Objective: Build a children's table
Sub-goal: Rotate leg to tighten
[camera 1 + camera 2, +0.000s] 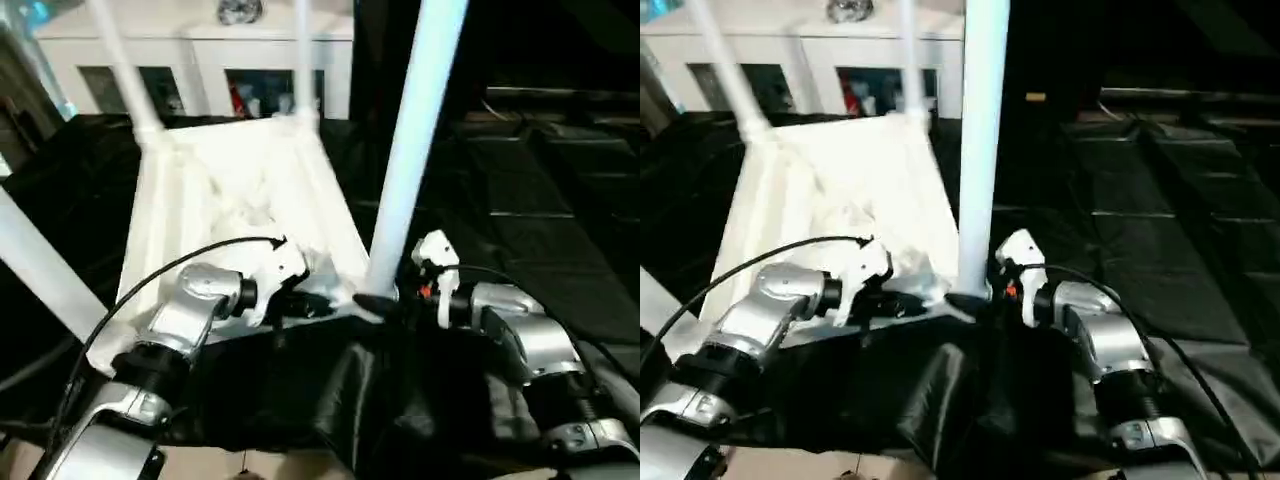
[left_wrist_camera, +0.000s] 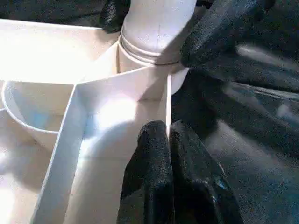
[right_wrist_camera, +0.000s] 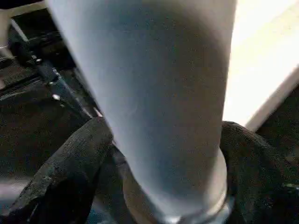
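**Upside down on black sheeting, with both jaws at the near corner**

Overturned, the children's table lies with its ribbed underside up on a counter draped in black sheeting, and its white tubular legs stand up out of the corner sockets. Behind it stands a white cabinet with glass-fronted compartments.

One leg, the near right leg, rises tall in the head views and is seated in the corner socket closest to the robot. Two far legs rise by the cabinet, and another crosses the left edge of the left eye view.

At that near corner, the right gripper has its jaws spread wide, one black finger on each side of the base of the leg. The fingers lie right beside the tube; whether they press on it I cannot tell.

To its left, the left gripper has its jaws closed narrow on the thin upright side wall of the tabletop, one finger inside the wall and one outside, just beside the socket.
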Controlling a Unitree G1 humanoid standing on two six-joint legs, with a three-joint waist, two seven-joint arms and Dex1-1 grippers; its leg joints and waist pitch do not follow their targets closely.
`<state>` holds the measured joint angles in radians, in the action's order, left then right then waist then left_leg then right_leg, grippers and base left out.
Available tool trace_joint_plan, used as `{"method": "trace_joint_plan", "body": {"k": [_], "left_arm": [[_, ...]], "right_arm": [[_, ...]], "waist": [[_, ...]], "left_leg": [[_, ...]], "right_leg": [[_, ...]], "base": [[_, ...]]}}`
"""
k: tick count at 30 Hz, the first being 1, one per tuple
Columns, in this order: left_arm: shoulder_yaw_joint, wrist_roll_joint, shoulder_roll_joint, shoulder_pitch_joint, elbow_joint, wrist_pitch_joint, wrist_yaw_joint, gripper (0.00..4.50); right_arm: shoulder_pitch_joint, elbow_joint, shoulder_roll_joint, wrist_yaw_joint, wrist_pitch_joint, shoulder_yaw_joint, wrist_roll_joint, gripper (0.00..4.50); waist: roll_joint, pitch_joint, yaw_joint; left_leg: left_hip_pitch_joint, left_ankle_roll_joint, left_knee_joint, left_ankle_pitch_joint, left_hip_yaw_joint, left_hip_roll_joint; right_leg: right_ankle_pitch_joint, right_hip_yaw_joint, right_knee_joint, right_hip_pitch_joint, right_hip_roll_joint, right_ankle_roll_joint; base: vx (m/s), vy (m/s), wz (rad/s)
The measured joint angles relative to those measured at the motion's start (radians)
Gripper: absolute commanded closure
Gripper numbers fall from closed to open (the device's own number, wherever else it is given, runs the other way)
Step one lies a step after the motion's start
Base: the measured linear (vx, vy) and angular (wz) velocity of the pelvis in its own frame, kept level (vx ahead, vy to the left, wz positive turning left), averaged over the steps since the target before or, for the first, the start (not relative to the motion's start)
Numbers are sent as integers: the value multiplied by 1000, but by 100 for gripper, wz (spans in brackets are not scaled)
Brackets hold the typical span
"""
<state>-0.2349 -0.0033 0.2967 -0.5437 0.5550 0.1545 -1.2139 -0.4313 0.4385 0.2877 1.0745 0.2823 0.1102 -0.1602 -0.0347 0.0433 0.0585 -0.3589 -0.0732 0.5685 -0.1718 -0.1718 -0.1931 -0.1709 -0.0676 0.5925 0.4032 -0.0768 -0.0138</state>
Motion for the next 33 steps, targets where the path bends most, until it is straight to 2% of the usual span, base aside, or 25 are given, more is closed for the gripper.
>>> {"method": "trace_joint_plan", "body": {"k": [10,12,13,16,20,23,26,29,33], "left_arm": [[-10,-5,16,18,-50,40,-67,450],[-12,-9,17,19,-53,43,-68,450],[-12,-9,17,19,-53,43,-67,450],[-11,-9,14,19,-53,43,-54,450],[10,1,-17,14,-23,33,46,450],[23,31,-63,-26,31,24,154,450],[29,53,-110,-55,78,24,265,450],[38,68,-135,-64,93,24,326,450],[42,72,-143,-65,93,24,339,450]], "right_arm": [[1,-15,9,60,25,16,-8,145],[1,-16,9,60,24,16,-8,153],[2,-17,9,60,22,16,-7,171],[5,-17,6,38,-1,16,2,178],[-13,43,-52,-113,-59,-19,31,190],[-66,122,-126,-307,-60,-76,49,199],[-96,178,-196,-503,-89,-117,73,202],[-128,221,-241,-643,-110,-126,95,202],[-136,244,-245,-647,-149,-125,116,202]], "waist": [[0,0,5],[0,0,5],[0,0,5],[0,0,4],[1,0,-7],[1,0,-28],[1,0,-35],[0,-1,-40],[-1,-2,-39]], "left_leg": [[-4,0,0,0,0,0],[-4,0,1,0,0,0],[-4,0,1,0,0,0],[-5,0,1,0,0,0],[-5,0,3,0,0,0],[-5,0,3,1,0,0],[-3,0,4,1,1,0],[0,0,3,1,1,0],[1,0,2,0,0,1]], "right_leg": [[0,0,-1,1,0,0],[0,0,-1,1,0,0],[0,0,-1,1,0,0],[0,0,0,1,0,0],[-2,0,1,0,0,4],[-2,0,1,1,0,4],[-2,0,2,0,0,4],[-2,0,2,0,0,4],[-2,1,1,0,0,3]], "base": [[0,0,0],[0,0,0],[0,0,0],[0,0,0],[0,0,0],[0,0,0],[0,0,0],[0,0,0],[0,0,0]]}}
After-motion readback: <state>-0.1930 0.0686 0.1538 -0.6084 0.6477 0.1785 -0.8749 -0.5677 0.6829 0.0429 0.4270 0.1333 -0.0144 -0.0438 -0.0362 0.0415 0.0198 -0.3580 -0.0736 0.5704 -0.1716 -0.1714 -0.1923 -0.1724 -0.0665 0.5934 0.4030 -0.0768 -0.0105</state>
